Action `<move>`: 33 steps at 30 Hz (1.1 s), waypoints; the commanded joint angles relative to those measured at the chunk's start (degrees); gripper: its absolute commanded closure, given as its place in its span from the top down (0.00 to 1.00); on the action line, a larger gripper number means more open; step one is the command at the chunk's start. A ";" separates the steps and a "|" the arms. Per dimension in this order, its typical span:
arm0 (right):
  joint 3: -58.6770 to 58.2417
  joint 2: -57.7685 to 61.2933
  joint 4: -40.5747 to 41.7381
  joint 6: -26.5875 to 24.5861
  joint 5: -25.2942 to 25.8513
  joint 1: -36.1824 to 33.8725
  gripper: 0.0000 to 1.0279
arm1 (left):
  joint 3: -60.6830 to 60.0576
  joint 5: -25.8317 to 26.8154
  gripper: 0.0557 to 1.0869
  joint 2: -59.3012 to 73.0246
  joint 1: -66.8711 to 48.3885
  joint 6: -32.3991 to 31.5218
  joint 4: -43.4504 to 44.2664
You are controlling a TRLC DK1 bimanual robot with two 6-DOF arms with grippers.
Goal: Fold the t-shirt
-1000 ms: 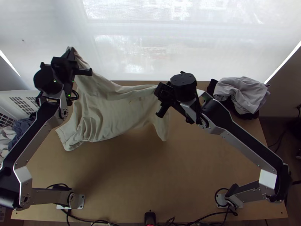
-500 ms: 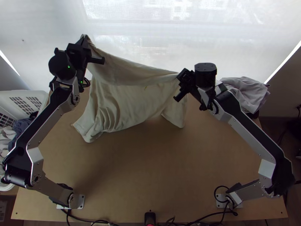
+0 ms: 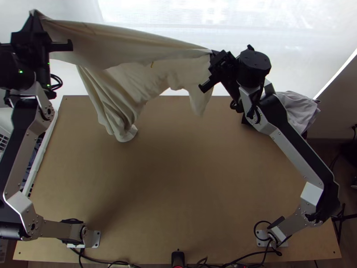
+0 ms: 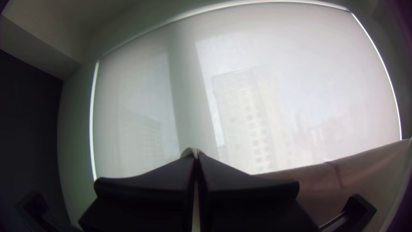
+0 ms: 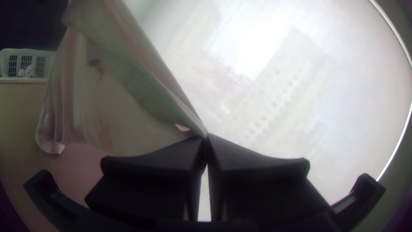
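The cream t-shirt (image 3: 129, 80) hangs stretched between both arms beyond the table's far edge, its upper edge taut and its lower part drooping in folds over the table. At the upper left, my left gripper (image 3: 34, 17) holds one end of it; in the left wrist view the gripper (image 4: 195, 157) is shut on a small bit of cloth. My right gripper (image 3: 213, 54) has the other end, right of centre; in the right wrist view the gripper (image 5: 207, 136) is shut on a corner, and the t-shirt (image 5: 116, 99) slants away from its fingertips.
A white basket (image 5: 28, 79) stands left of the table (image 3: 178, 187). Grey cloth (image 3: 296, 109) lies in a pile at the far right, beside the right arm. A pale blind (image 3: 178, 22) covers the window behind the table.
Both grippers have moved toward the window, the left one lately to the left, the right one rightward at first. The t-shirt went with them, now lifted higher and pulled wider.
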 commanded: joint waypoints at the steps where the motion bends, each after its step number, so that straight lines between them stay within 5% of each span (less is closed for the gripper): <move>1: 5.94 1.58 2.59 -0.34 0.23 1.96 0.03 | 0.82 -0.14 0.04 -7.86 6.42 -0.03 -2.79; 6: 0.93 -1.15 2.33 -0.34 0.23 2.58 0.03 | -8.32 3.91 0.04 -17.44 5.98 -0.21 -12.02; 16: -14.72 -10.73 2.24 -1.92 0.14 2.22 0.03 | -23.26 17.71 0.04 -30.36 -2.19 -1.79 -59.74; 25: -25.00 -16.61 2.33 -3.15 0.14 1.52 0.03 | -25.55 33.17 0.04 -25.53 -12.12 -1.09 -98.50; 33: -35.64 -23.47 2.33 -4.12 0.14 -0.50 0.03 | -35.57 42.05 0.04 -22.89 -30.93 -9.70 -101.32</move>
